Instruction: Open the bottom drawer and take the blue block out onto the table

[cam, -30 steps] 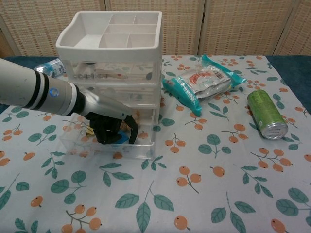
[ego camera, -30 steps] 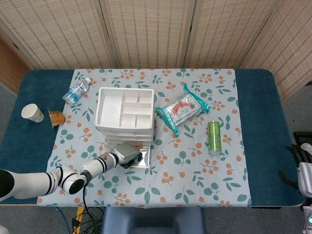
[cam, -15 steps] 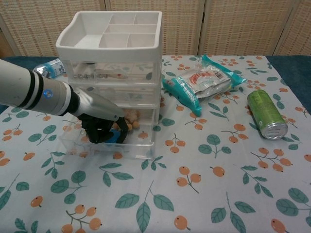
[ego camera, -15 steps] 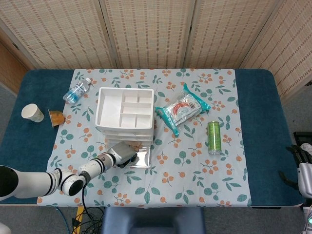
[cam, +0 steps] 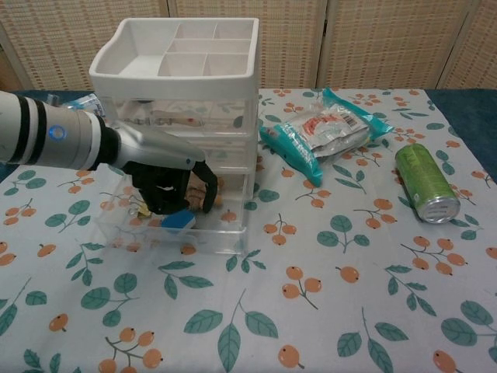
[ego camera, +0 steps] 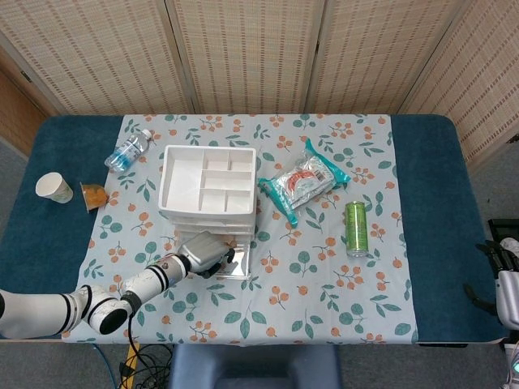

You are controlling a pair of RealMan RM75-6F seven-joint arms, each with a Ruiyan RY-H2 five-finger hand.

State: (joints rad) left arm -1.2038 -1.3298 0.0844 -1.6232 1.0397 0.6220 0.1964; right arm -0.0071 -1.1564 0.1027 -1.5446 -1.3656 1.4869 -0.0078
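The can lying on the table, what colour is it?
The can is green with a silver end, clearest in the chest view.

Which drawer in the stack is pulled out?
The bottom drawer. It sticks out in front of the clear stack, and the left hand reaches into it over the blue block. The two drawers above sit flush.

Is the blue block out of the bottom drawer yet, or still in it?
Still in it. The blue block lies inside the pulled-out bottom drawer, just under the left hand reaching into it.
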